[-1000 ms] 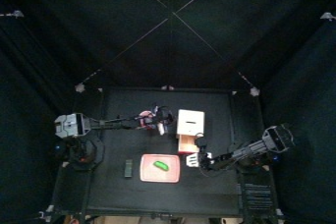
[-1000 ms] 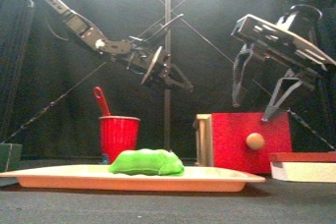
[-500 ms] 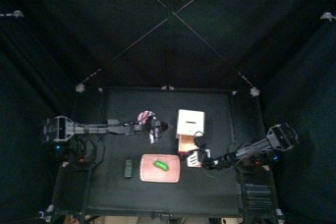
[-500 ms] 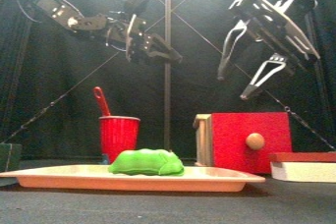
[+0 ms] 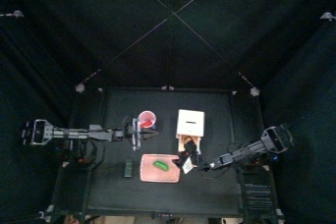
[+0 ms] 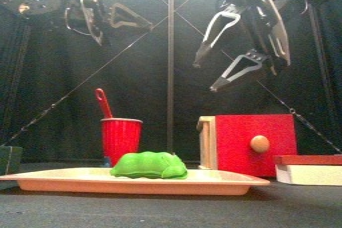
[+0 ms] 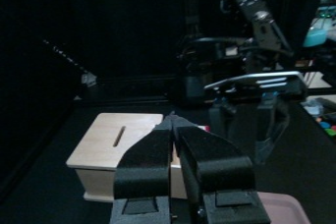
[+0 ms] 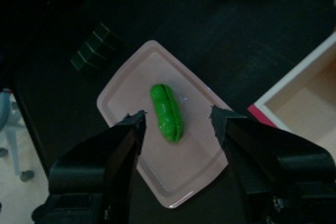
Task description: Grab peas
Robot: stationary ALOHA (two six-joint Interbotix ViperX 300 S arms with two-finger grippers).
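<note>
The counter has everything spread around its middle, so both arms can reach it all from their own sides. The tan box sits mid-counter with its slot up. In the front view it's a red-faced box with a knob, which you'd never guess from above.

In front of it is the pink tray, flat on the counter. The peas lie near the middle of it, not touching the rim, nothing crowding them, so a straight-down grab looks easy. From the front the peas are a green lump on the tray, with the red cup behind. From the top they're just a green dash.

The right tool is spread wide and holding nothing, with the peas framed right between its jaws in its wrist view. My guess is it's lined up to drop onto them. The front view shows it's well above the tray, which the wrist view doesn't tell you.

The left tool is pinched closed with nothing in it, still drawing back, up high on its own side, facing the box. Probably just getting out of the way.

The small dark block sits beside the tray.
</note>
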